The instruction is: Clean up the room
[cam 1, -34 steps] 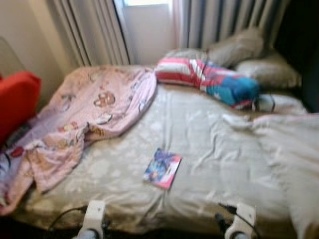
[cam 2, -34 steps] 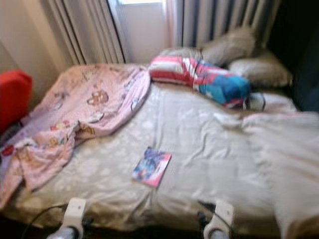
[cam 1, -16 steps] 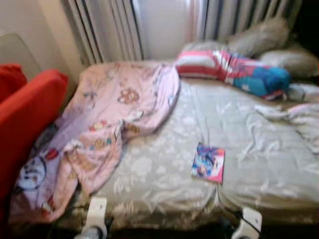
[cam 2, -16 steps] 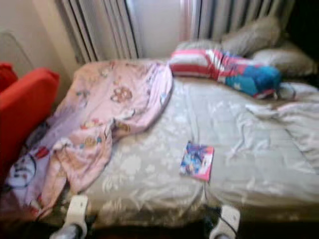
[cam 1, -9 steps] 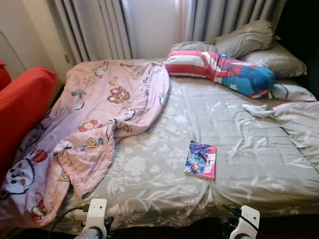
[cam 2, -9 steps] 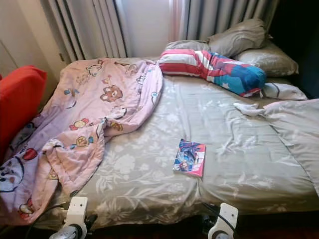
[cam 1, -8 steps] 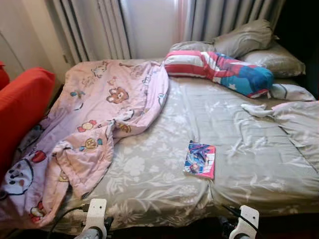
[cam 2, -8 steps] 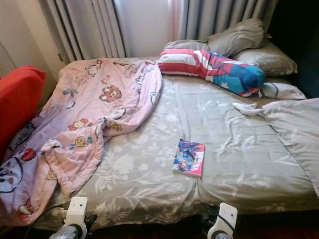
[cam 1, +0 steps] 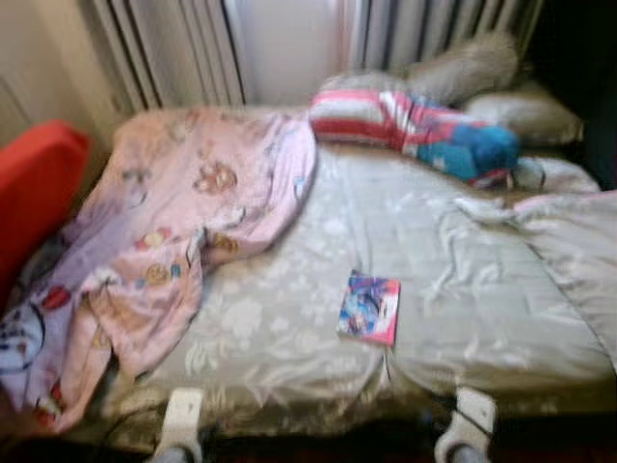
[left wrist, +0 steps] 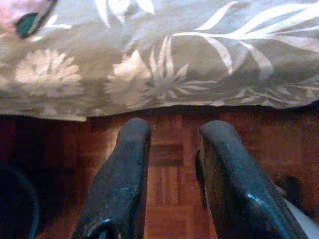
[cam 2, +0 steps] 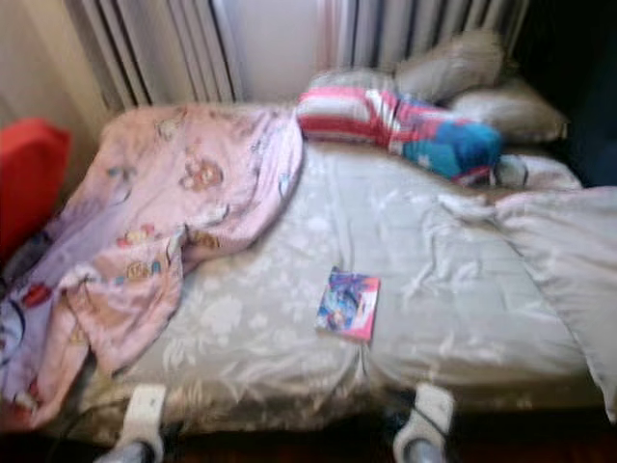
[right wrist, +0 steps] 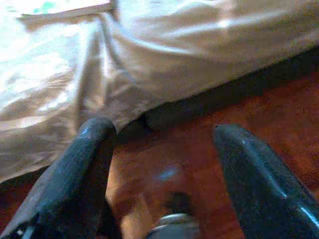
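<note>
A small colourful book (cam 1: 368,307) lies flat near the foot of the bed (cam 1: 289,347), on the grey flowered sheet. A crumpled pink cartoon blanket (cam 1: 174,231) covers the bed's left side and spills over its edge. My two arms hang low at the bed's foot. The left gripper (left wrist: 172,134) is open above the wooden floor, just under the sheet's hem. The right gripper (right wrist: 162,132) is open too, its fingers wide apart over the floor by the bed's edge.
A striped red, white and blue bolster (cam 1: 415,135) and grey pillows (cam 1: 482,77) lie at the head of the bed. A folded grey duvet (cam 1: 569,251) sits at the right. A red chair (cam 1: 34,193) stands left of the bed. Curtains (cam 1: 174,48) hang behind.
The camera has swung and shifted a little, and the picture is blurred now. The book, blanket and pillows lie as before. Both arms still hang low.
</note>
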`<state>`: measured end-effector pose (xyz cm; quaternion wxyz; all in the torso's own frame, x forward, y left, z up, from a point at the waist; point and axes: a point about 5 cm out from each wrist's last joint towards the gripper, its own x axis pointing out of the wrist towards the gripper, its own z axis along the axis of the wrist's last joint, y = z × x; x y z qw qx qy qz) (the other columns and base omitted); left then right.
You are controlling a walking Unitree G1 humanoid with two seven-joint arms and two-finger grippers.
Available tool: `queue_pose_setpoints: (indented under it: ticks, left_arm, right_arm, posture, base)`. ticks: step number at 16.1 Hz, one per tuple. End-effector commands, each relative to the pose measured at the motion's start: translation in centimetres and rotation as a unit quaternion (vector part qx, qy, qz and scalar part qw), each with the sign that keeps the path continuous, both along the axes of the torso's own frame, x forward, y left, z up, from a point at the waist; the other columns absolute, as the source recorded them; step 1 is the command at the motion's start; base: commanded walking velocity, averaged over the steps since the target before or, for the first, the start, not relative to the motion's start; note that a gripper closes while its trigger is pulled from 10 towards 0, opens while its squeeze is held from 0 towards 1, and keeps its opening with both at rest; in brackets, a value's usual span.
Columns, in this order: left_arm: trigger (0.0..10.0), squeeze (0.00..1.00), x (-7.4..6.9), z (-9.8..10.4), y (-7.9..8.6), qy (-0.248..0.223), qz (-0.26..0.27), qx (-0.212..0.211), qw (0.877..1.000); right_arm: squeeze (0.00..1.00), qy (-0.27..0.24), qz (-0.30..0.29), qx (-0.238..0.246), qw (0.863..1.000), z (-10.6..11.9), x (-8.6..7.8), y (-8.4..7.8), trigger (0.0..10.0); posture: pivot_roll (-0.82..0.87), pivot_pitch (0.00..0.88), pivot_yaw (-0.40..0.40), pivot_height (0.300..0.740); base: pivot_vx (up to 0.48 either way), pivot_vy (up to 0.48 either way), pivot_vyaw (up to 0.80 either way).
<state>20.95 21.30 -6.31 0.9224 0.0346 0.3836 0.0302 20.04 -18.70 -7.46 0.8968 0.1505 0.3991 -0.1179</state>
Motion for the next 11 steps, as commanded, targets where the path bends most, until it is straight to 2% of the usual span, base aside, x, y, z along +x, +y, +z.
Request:
queue_pose_setpoints:
  ticks: [1,5,9,11]
  left_arm:
    - [10.0,0.0,0.0,-0.1,-0.3,0.001,0.005,-0.003,1.0]
    - [10.0,0.0,-0.2,-0.2,-0.4,0.004,0.007,-0.004,1.0]
    - [10.0,0.0,-0.4,-0.3,-0.4,0.005,0.013,-0.008,1.0]
    - [10.0,0.0,-0.4,-0.3,-0.5,0.004,0.013,-0.01,1.0]
  right_arm:
    - [0.0,0.009,-0.007,-0.008,1.0,-0.2,-0.7,-0.8,10.0]
    - [0.0,0.008,-0.005,-0.009,1.0,-0.2,-0.6,-0.9,10.0]
    - [0.0,-0.008,0.01,-0.011,1.0,0.3,0.4,-0.5,10.0]
    - [0.0,-0.015,0.023,-0.018,0.999,0.5,0.8,-0.4,10.0]
  posture:
    - [0.15,0.023,0.029,0.74]
    - [0.15,0.025,0.026,0.74]
    - [0.15,0.021,0.02,0.74]
    - [0.15,0.017,0.017,0.74]
  base:
    - [0.0,0.0,0.0]
    - [0.0,0.0,0.0]
    - [0.0,0.0,0.0]
    - [0.0,0.0,0.75]
